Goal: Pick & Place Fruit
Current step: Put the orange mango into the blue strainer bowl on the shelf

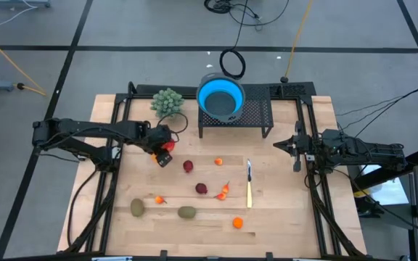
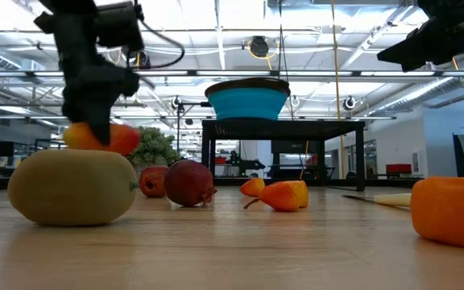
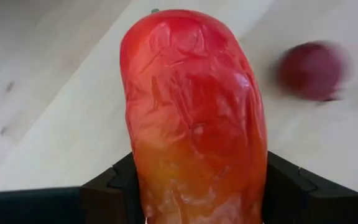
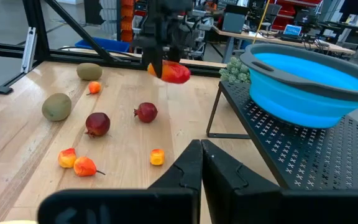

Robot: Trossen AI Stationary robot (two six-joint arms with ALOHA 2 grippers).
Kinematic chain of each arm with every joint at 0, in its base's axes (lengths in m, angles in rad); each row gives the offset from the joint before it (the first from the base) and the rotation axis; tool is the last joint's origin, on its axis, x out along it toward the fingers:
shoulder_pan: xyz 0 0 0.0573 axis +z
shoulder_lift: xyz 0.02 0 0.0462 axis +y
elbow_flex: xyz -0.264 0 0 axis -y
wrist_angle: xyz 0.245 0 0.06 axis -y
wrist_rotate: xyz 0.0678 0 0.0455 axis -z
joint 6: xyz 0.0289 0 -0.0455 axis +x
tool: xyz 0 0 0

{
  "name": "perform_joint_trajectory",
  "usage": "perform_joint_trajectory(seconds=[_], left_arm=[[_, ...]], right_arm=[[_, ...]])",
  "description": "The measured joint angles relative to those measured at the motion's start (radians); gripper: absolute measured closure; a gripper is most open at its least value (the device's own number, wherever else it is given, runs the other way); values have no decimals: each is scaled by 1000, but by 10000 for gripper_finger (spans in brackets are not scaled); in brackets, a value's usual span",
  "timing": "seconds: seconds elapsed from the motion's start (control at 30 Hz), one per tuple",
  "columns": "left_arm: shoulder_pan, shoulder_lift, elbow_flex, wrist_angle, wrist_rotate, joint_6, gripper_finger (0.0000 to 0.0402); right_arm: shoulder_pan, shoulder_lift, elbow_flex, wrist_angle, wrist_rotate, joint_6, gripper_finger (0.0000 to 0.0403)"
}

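The left gripper (image 1: 163, 150) is partly open, its two dark fingers (image 3: 114, 186) clamped on either side of the orange-red mango (image 3: 194, 118), which it holds clear of the wooden table (image 1: 281, 210). In the left wrist view the fruit fills the gap between the fingers, red at the far end and shading to orange-yellow near the grip; in the low view it hangs above the boards beneath the arm. No brand, label or writing can be read on the fruit or the fingers.

Just beyond the held mango lies a dark red round fruit (image 1: 188, 166), and a second dark red one (image 1: 202, 188) sits farther out from the gripper. Near that second one are two small orange pieces (image 1: 223, 191), and another tiny orange piece (image 1: 218, 162) lies beyond the first red fruit. On the near side of the table from the gripper lie two brownish-green ovals (image 1: 137, 208), (image 1: 186, 212), a tiny orange fruit (image 1: 159, 199) between them, and an orange piece (image 1: 237, 223) farther along.

Behind the gripper stands a pale green bushy plant (image 1: 167, 101), and next to it a blue bowl (image 1: 220, 98) rests on a black mesh stand (image 1: 258, 116). A thin knife (image 1: 250, 185) lies well past the red fruits.

The right gripper (image 1: 297, 154) waits at the far side of the table with its fingers closed together on nothing.
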Motion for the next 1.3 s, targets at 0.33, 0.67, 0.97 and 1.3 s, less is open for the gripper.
perform_joint_trajectory(seconds=[0.33, 0.67, 0.97, 1.3], left_arm=[[-37, 0, 109, 192, 220, 126, 177], [-121, 0, 112, 676, 282, 80, 194], [-158, 0, 112, 1143, 333, 54, 175], [-206, 0, 112, 1561, 333, 35, 175]], right_arm=[[0, 0, 0, 0, 0, 0, 403], [0, 0, 0, 0, 0, 0, 403], [0, 0, 0, -1, 0, 0, 403], [0, 0, 0, -1, 0, -9, 403]])
